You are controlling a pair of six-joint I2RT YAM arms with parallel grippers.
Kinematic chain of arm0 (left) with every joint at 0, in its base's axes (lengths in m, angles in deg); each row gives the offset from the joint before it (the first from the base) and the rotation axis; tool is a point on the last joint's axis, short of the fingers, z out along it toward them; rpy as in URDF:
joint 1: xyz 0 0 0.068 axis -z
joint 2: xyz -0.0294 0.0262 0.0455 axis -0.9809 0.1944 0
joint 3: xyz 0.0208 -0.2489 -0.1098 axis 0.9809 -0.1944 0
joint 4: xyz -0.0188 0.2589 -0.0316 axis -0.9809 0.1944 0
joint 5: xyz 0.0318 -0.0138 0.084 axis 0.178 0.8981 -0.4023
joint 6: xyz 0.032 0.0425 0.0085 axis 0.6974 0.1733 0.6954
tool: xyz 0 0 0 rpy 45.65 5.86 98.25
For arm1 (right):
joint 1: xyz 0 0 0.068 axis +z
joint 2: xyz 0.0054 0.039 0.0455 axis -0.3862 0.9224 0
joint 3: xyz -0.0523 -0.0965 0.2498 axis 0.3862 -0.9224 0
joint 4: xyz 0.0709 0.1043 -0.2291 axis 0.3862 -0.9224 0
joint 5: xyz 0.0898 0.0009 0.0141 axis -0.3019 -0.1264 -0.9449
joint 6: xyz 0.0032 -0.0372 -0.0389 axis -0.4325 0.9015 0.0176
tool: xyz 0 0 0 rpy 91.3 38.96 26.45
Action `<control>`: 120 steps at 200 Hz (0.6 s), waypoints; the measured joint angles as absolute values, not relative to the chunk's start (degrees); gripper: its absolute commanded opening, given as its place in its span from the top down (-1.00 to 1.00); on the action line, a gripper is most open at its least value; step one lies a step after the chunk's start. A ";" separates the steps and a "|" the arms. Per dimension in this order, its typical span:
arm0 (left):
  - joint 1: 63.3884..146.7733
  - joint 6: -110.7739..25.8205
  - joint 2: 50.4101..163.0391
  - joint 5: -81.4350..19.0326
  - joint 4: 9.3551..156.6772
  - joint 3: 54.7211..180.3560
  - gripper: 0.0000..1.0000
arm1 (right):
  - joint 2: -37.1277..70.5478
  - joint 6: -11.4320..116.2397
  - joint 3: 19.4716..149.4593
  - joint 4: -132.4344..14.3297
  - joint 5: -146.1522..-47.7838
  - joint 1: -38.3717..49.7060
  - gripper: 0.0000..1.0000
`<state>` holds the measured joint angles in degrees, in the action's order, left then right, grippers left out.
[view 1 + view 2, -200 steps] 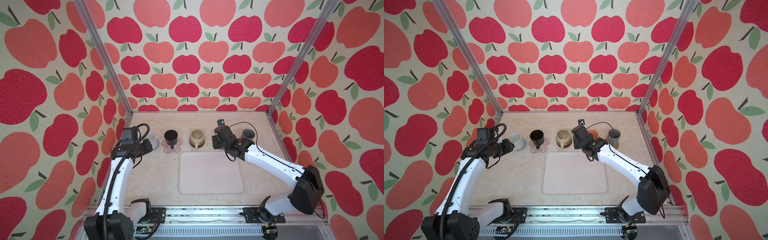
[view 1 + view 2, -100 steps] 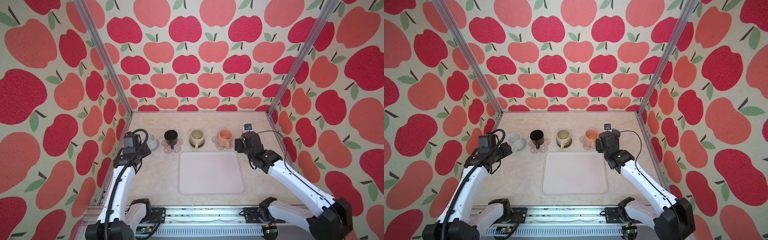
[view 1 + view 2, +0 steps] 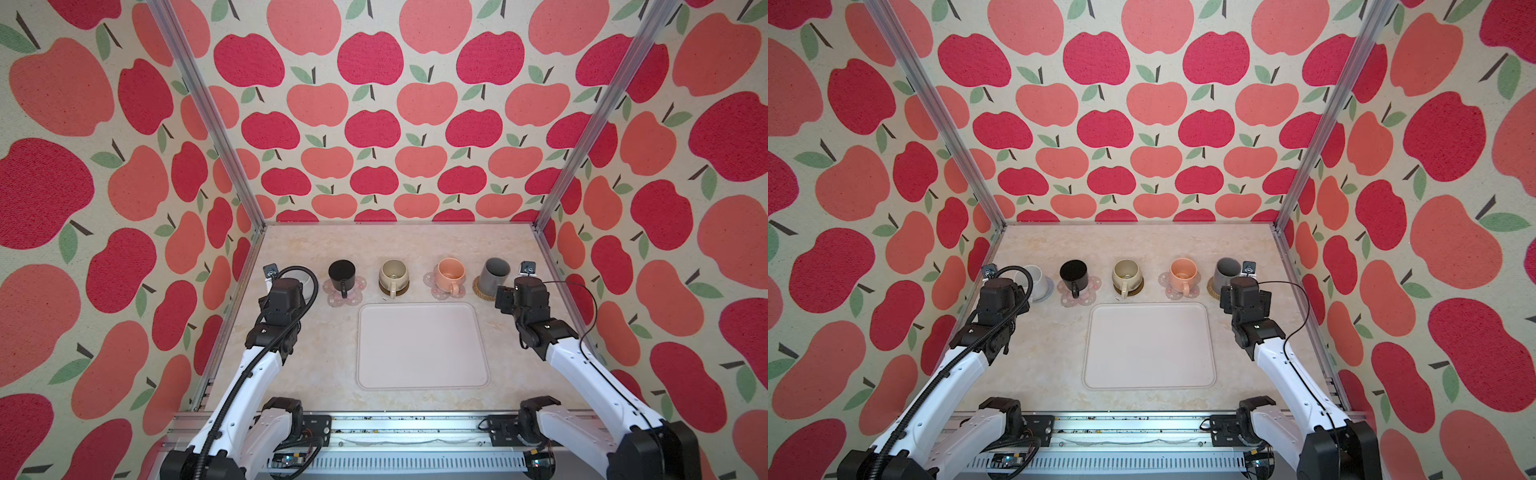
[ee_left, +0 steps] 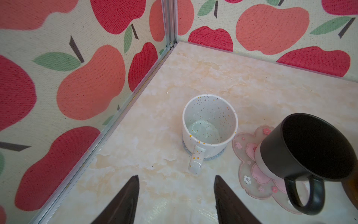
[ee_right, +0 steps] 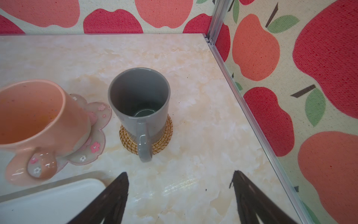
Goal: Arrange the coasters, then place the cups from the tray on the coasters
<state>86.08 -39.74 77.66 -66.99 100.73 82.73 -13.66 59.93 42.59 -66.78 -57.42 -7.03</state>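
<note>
Cups (image 3: 393, 274) are standing in a row behind the bare tray (image 3: 422, 305) in both top views, each seemingly on a coaster, though the left arm (image 3: 992, 328) is partly hiding the white cup (image 3: 1034, 279).

In the left wrist view the left gripper (image 4: 176, 199) is hanging spread and empty before the handle of the white cup, which is resting on the grey coaster (image 4: 215, 158).

In the right wrist view the right gripper (image 5: 180, 199) is gaping wide, empty, facing the grey cup (image 5: 131, 120) on the rattan coaster (image 5: 164, 135).

Likely glazed ceramic, they are going to feel rigid, slick and breakable; the handle or rim wall is offering the surest hold.
</note>
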 measured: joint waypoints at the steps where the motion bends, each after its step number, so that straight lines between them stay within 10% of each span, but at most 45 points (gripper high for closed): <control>1: 86.08 -39.63 77.73 -67.07 100.58 82.71 -0.29 | -13.66 60.02 42.50 -66.65 -57.40 -7.12 -0.74; 120: 87.63 -26.30 83.30 -71.88 71.12 69.42 -0.66 | -4.18 67.62 31.66 -37.69 -63.54 -16.15 -0.78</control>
